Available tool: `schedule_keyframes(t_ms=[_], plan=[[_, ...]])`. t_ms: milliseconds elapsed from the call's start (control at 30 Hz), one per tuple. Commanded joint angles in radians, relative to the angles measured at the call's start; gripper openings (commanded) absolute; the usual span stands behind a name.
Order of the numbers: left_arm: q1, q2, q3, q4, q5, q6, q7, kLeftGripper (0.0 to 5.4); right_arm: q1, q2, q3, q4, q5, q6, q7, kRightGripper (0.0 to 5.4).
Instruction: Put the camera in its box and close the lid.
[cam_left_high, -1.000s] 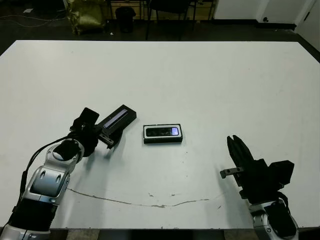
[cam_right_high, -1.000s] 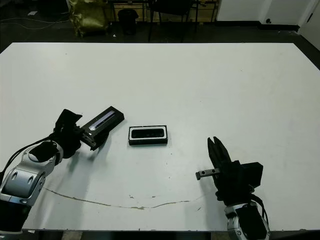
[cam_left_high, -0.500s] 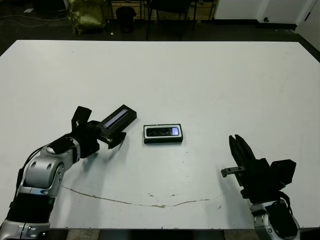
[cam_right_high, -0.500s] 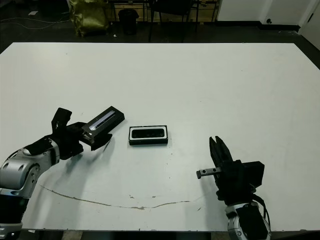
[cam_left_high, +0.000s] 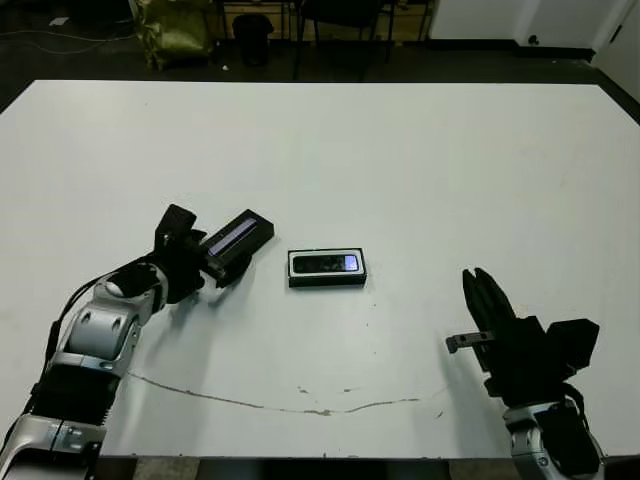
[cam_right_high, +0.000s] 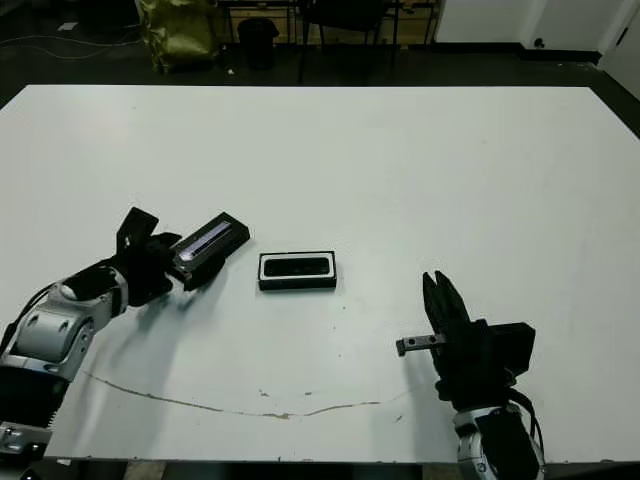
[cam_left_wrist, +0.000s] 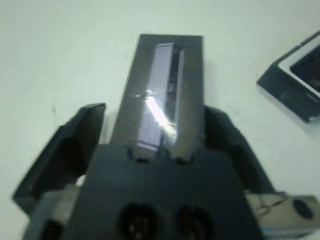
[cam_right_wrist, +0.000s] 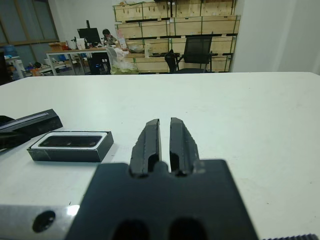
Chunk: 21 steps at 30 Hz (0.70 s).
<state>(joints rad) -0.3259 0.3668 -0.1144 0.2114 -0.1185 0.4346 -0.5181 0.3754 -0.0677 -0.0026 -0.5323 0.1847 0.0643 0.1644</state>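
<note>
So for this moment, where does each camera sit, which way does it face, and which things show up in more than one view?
Left eye: on the head, looking forward and down at the table; both arms show, left tool holding the lid, right tool idle.
Right eye: same scene; the box, with the camera inside it, sits mid-table.
Left wrist: looks along its fingers at the lid; a box corner shows.
Right wrist: looks along its shut fingers across the table towards a room with a person.
Shared: the box and lid appear in every view.
</note>
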Motion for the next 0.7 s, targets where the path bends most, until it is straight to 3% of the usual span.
schedule_keyframes(t_ms=[33, 167, 567, 700], plan=[[0.054, 0.03, -0.057, 0.048, 0.072, 0.012, 0.001, 3.43, 0.049, -0.007, -0.007, -0.003, 0.012, 0.035, -0.004, 0.0], [0.05, 0.024, -0.063, 0.049, 0.038, 0.054, -0.043, 2.68, 0.048, -0.008, -0.006, -0.002, 0.002, 0.028, -0.006, 0.0], [0.029, 0.043, -0.07, -0.007, -0.048, 0.178, -0.172, 2.66, 0.049, -0.007, -0.005, -0.001, -0.006, 0.033, -0.017, 0.0], [0.015, 0.064, -0.041, -0.048, -0.069, 0.171, -0.195, 2.66, 0.05, -0.004, -0.004, 0.0, -0.004, 0.034, -0.019, 0.0]])
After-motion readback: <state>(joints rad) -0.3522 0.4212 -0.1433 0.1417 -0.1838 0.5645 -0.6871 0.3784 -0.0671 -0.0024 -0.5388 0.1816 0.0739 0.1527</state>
